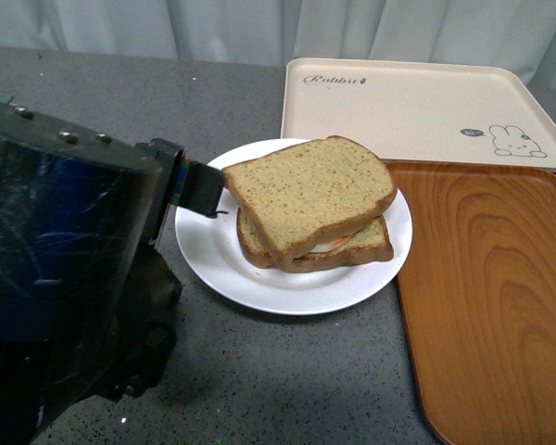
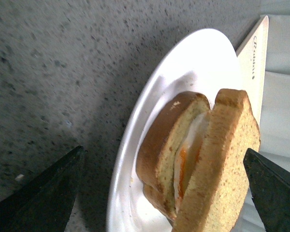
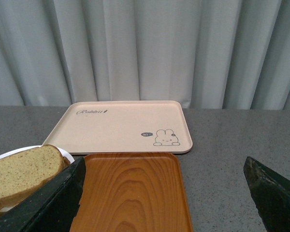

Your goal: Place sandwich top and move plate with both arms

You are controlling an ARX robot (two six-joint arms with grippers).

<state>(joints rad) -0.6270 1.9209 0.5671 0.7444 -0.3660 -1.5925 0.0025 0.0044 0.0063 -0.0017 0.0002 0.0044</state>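
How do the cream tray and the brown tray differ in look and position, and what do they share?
The cream tray is pale with a rabbit drawing and lettering; the brown tray shows wood grain and no print. The cream tray lies behind the plate, farther from the robot; the brown tray lies right of the plate, nearer. Both are rectangular, round-cornered, rimmed and lying flat.

The left arm [image 1: 69, 269] is filling the space to the left of the plate [image 1: 259, 283]. The wood-grain tray [image 1: 491, 297] is lying just beside its right rim and the rabbit-print tray [image 1: 417, 107] is crowding its far rim, leaving little room there. Bare grey countertop [image 1: 287, 380] is lying open along the near rim.
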